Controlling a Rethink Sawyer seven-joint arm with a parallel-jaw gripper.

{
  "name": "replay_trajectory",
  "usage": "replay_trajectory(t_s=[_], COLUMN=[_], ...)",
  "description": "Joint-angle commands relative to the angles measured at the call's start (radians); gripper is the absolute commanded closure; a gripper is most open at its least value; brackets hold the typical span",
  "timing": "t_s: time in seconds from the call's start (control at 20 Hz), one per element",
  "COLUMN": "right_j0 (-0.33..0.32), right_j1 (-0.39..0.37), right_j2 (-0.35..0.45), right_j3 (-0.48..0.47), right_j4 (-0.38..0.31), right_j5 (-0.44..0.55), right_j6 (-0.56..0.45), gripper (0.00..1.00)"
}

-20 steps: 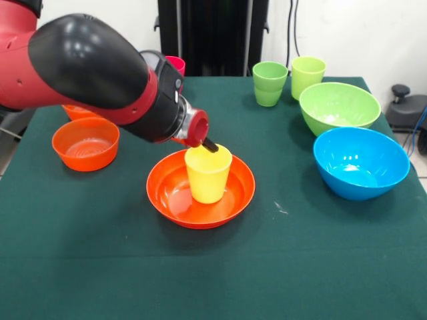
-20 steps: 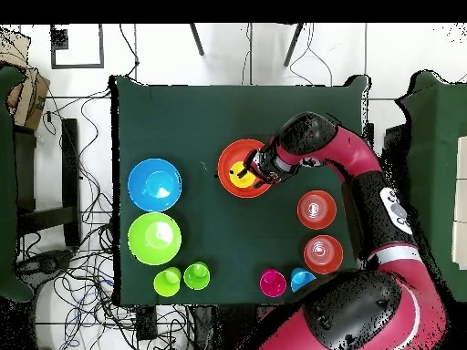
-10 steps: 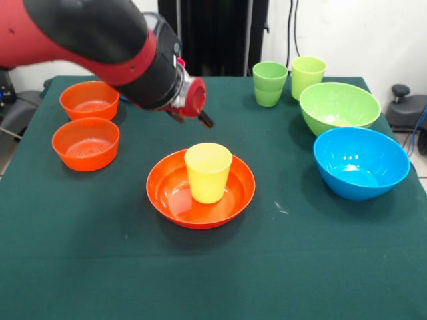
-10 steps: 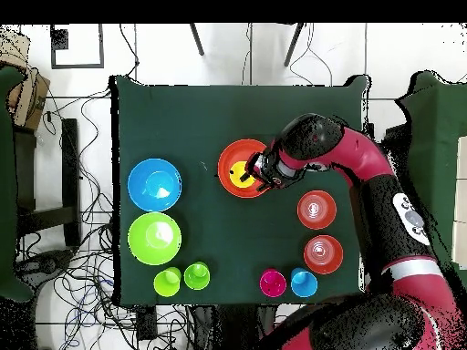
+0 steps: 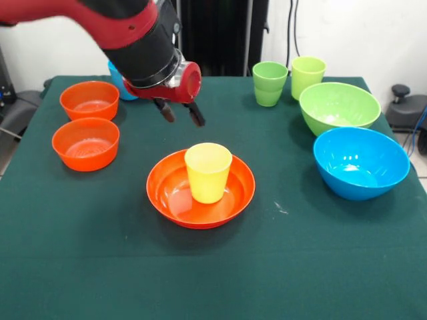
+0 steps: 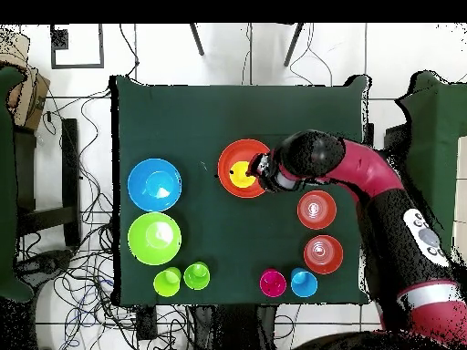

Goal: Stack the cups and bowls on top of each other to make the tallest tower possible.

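Landmark: wide orange bowl [image 5: 200, 190], mid-table on the green cloth [image 5: 100, 267].

Yellow cup [image 5: 208, 172] stands upright in the middle of that bowl, mouth up. Judged the first two tiers of the tower: widest piece as base, cup centred so the next bowl can sit level on its rim.

Gripper [image 5: 180, 113] hangs above and behind the bowl, clear of the cup, touching nothing. Two dark fingers [image 5: 195, 115] spread apart, nothing between them. Empty.

Two small orange bowls [image 5: 85, 143] sit side by side, well off to one side of the wide bowl, on the arm's side. Probably next to go on; the wrist tilts the other way, so that is a guess.

Across from them: blue bowl [image 5: 361, 162] and lime bowl [image 5: 339, 107], with two green cups [image 5: 269, 83] behind. All upright, untouched.

Hard to see:
- From the front, the blue cup [image 5: 119, 79] is only a sliver behind the forearm.
- Pink cup [image 6: 273, 283] is hidden from the front; overhead it sits beside the blue one at the table edge.
- Overhead, the wrist overlaps the wide bowl's rim, so the fingers are not readable there.
- Upper arm is cut off at the frame edge.
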Motion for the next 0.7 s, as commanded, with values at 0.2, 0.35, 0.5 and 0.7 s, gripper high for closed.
replay_trajectory(t_s=[0.2, 0.35, 0.5, 0.7], right_j0=[0.067, 0.092, 0.093, 0.069], right_j1=[-0.154, -0.139, -0.161, -0.194], right_j2=[-0.029, -0.047, -0.046, -0.019], right_j3=[0.232, 0.176, 0.180, 0.207], right_j4=[-0.213, -0.239, -0.218, -0.188], right_j5=[-0.408, -0.409, -0.368, -0.326], right_j6=[-0.012, -0.032, -0.044, -0.078], gripper=[0.00, 0.00, 0.00, 0.00])
